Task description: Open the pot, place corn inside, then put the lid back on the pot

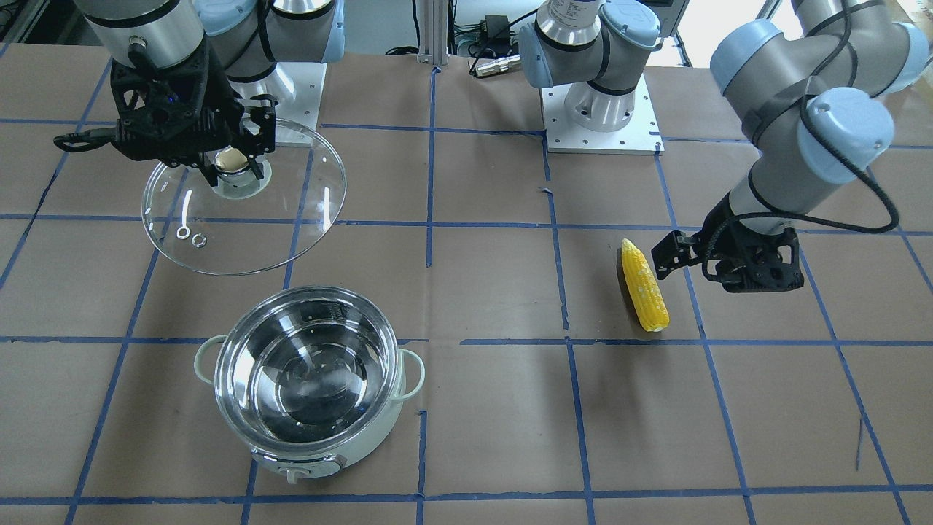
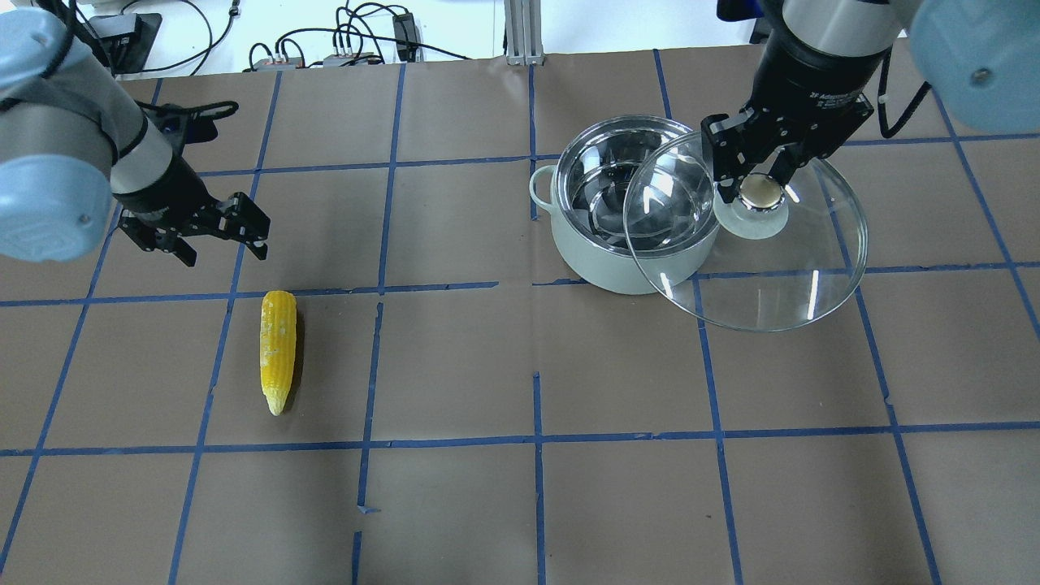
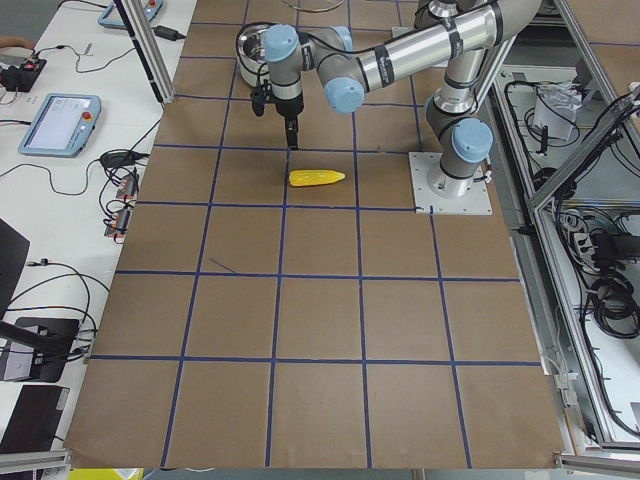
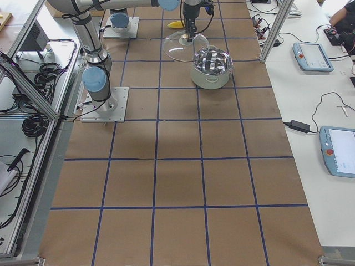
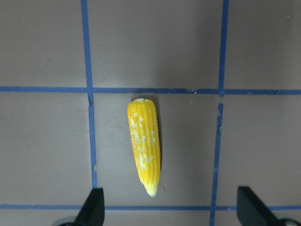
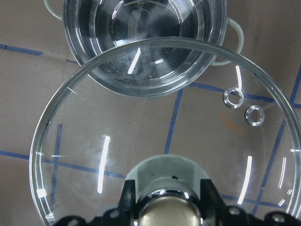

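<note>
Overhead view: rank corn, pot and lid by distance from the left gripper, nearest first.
From the left gripper:
1. corn: lies on the table on the view's left, just toward the near edge from the gripper.
2. pot: open, right of centre.
3. lid: farthest right, gripped at its knob by the right gripper, overlapping the pot's right side in this view.

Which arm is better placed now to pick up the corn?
The left: the open left gripper hovers close to the corn, while the right gripper holds the lid by its knob.
</note>
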`<state>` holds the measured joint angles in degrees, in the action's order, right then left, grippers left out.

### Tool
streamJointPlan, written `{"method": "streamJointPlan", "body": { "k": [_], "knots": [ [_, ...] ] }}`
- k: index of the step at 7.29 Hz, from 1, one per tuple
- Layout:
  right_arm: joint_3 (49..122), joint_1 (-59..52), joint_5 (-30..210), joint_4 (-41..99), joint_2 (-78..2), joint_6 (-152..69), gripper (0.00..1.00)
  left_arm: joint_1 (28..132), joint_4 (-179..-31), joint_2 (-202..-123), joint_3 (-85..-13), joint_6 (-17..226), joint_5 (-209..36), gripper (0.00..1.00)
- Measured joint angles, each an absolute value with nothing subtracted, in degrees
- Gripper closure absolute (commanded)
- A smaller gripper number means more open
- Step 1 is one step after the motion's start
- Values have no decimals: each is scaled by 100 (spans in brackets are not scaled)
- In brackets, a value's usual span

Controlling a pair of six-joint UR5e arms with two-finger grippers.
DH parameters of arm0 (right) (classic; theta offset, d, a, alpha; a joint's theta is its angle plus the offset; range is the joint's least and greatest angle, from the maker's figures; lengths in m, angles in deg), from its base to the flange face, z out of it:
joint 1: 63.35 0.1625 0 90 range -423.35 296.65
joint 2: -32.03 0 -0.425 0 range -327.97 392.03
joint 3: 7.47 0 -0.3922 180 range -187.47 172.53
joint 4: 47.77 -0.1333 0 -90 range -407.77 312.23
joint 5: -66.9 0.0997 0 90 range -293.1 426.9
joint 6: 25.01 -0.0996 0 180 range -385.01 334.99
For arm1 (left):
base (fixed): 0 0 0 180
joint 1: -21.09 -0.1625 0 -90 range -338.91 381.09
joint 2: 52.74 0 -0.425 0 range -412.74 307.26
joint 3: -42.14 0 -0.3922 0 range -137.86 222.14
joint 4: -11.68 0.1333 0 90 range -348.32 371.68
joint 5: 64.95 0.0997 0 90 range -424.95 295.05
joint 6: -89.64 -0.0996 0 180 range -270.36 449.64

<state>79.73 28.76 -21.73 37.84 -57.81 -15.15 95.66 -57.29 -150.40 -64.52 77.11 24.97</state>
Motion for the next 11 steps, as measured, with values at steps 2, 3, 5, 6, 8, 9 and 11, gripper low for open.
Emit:
{"method": "streamJointPlan", "body": {
  "k": [2,3,5,6,8,9,11],
  "knots": [
    [8034,2876,-2202,3750,-5832,-1517,56,9556,-4822,-15343,-7012,7714,2514,0],
    [8045,2876,-2215,3736,-5836,-1517,56,9554,-4445,-15500,-7214,7715,2530,0],
    [8055,2876,-2214,3712,-5846,-1517,56,9551,-4040,-15702,-7508,7673,2559,3],
    [8084,2876,-2211,3714,-5858,-1512,56,9540,-3945,-15754,-7605,7666,2564,14],
    [8184,2876,-2219,3766,-5905,-1502,55,9519,-3863,-15884,-7700,7668,2574,67],
    [8203,2876,-2219,3783,-5911,-1500,55,9517,-3880,-15917,-7688,7705,2586,77],
    [8214,2873,-2213,3792,-5918,-1499,55,9537,-4018,-15827,-7604,7801,2604,82]
  ]
}}
